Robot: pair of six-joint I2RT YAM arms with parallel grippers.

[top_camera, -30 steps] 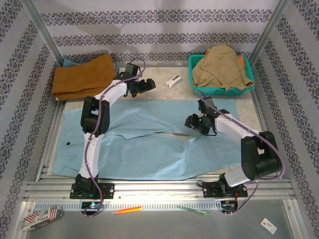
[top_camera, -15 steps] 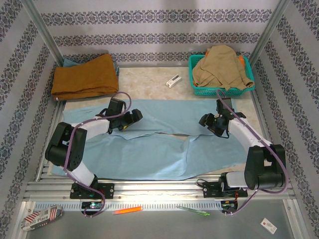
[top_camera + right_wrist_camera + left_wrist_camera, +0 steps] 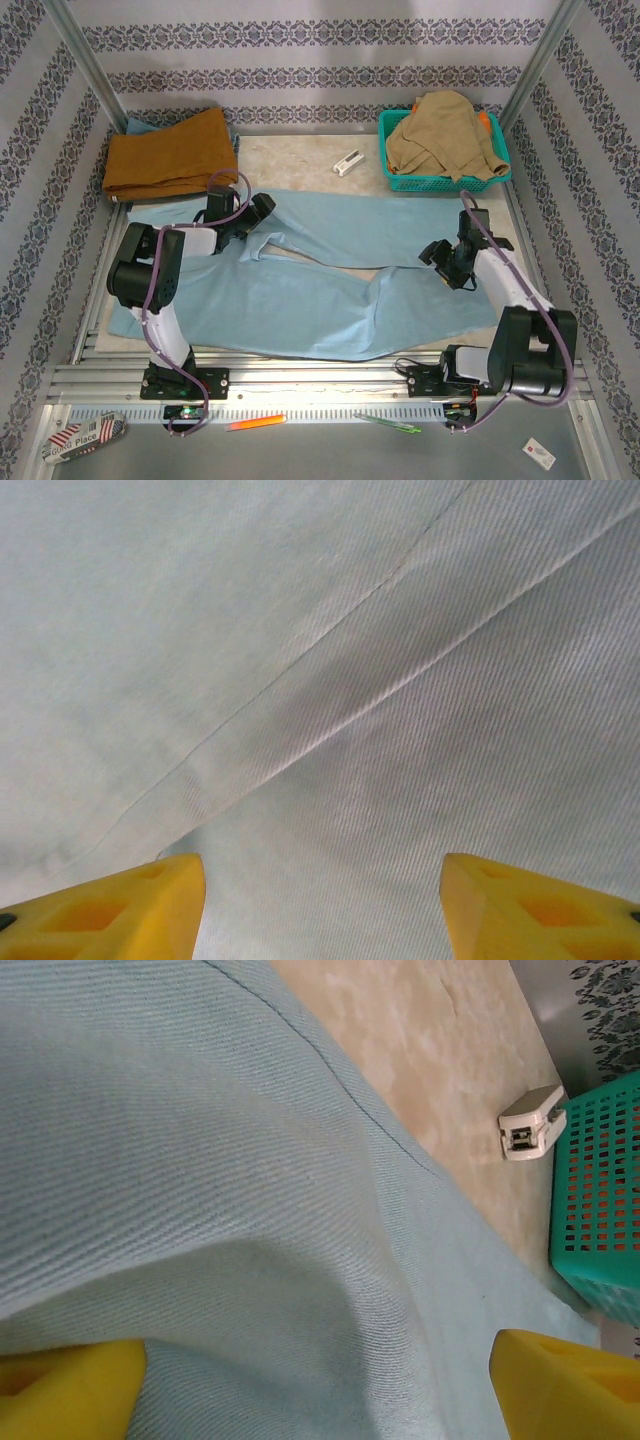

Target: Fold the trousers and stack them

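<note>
Trousers: the trousers [image 3: 320, 300] lie spread flat over most of the desk [image 3: 300, 160], from its left edge almost to its right edge. One leg runs along the far side, and nothing is folded yet.
Change: in the last second both arms have swung outward. The left hand [image 3: 258, 212] has left the bare far strip of desk for the far-left part of the cloth. The right hand [image 3: 445, 265] has shifted from the middle toward the right edge.
Meaning: probably lining up at the two ends for a first fold, with stacking still far off.
Left hand: released, fingers [image 3: 70, 1385] wide apart, low over the cloth and gripping nothing; whether it touches the cloth I cannot tell.
Right hand: also released, fingers [image 3: 110, 910] spread over flat cloth, nothing pinched.
Around: a rust-orange garment [image 3: 168, 152] lies at the far-left corner and a teal basket [image 3: 445, 180] holding tan cloth [image 3: 445, 130] at the far-right corner.
</note>
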